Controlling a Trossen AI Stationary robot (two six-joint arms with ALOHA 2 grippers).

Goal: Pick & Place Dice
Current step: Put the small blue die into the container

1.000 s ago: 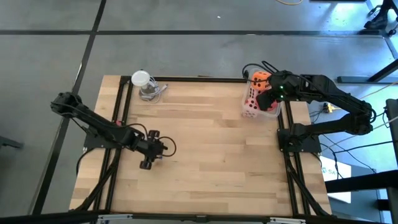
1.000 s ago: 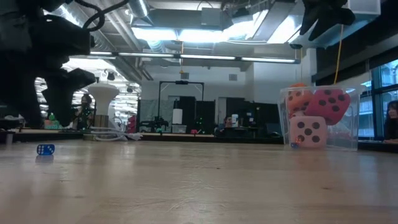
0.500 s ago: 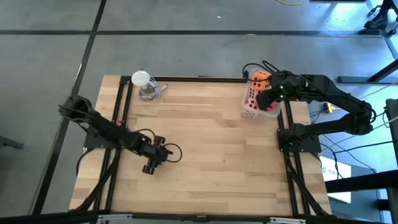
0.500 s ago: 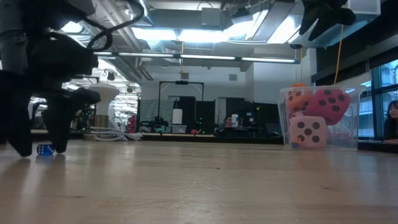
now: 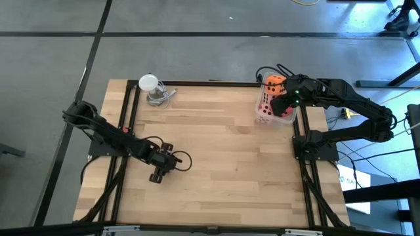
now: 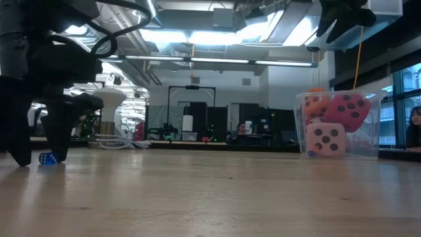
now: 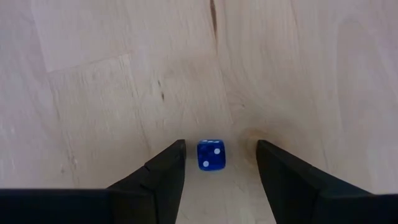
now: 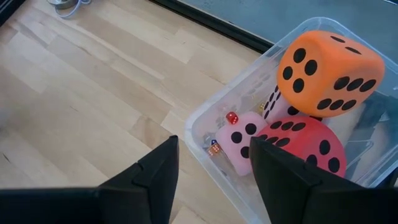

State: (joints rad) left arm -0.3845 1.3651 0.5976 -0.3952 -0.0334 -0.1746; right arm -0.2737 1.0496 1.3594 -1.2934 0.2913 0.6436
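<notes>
Small blue die with white pips (image 7: 211, 155) — on the pale wooden surface (image 5: 223, 164), between my left gripper (image 7: 217, 171) jaws, spread, not touching. Risk: uneven closing flicks it away. Farther: right gripper (image 8: 211, 171), jaws spread, above clear plastic bin (image 8: 205, 118) of foam dice.

The worktop (image 5: 216, 164) is pale wooden planking in a black metal frame, standing on a grey concrete floor (image 5: 197, 59) crossed by dark seams. Looking level across it, the room beyond is an open workshop: bright ceiling lights (image 6: 197, 36) among exposed ducts and pipes, a black frame stand (image 6: 191, 112) at the far side, and windows (image 6: 404, 99) along the right wall.
</notes>
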